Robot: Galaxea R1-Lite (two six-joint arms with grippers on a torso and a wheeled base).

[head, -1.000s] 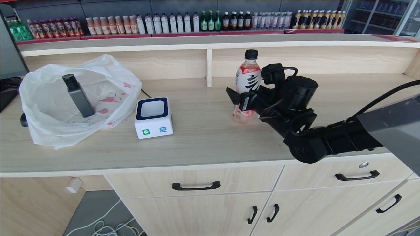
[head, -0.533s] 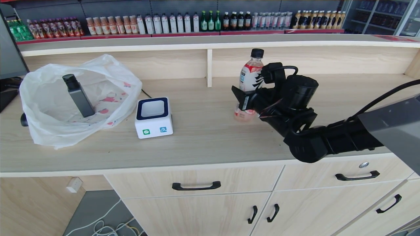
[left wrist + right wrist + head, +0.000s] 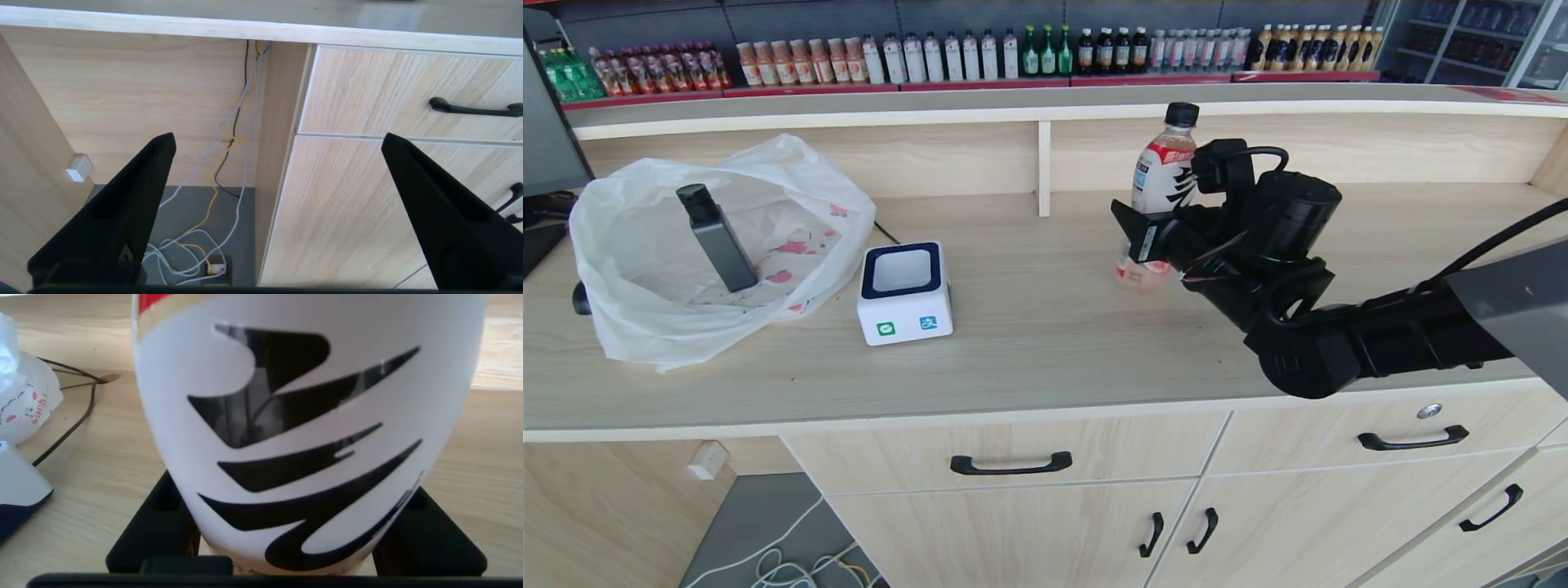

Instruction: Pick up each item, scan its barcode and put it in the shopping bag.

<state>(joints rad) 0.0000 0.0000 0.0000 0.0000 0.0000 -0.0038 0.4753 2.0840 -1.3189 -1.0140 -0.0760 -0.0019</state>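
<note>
A pink drink bottle [image 3: 1160,192] with a black cap and a white label hangs tilted just above the counter, right of centre, with my right gripper [image 3: 1156,237] shut on its middle. In the right wrist view the bottle's label [image 3: 302,433] sits close up between the black fingers. The white scanner box [image 3: 905,292] with a dark blue rim stands on the counter to the left. Further left lies the open white shopping bag [image 3: 645,269] with a grey bottle [image 3: 717,238] standing inside. My left gripper [image 3: 278,212] hangs open below the counter, facing cabinet fronts and floor cables.
A raised wooden ledge [image 3: 1045,110] with a vertical divider [image 3: 1043,167] runs along the back of the counter [image 3: 1029,343]. Shelves of drink bottles [image 3: 980,53] line the wall behind. A dark monitor edge [image 3: 547,139] stands at the far left.
My right gripper has lifted the pink bottle off the counter and carried it up and slightly right, tilting it. The bag, scanner and left arm stay put.
</note>
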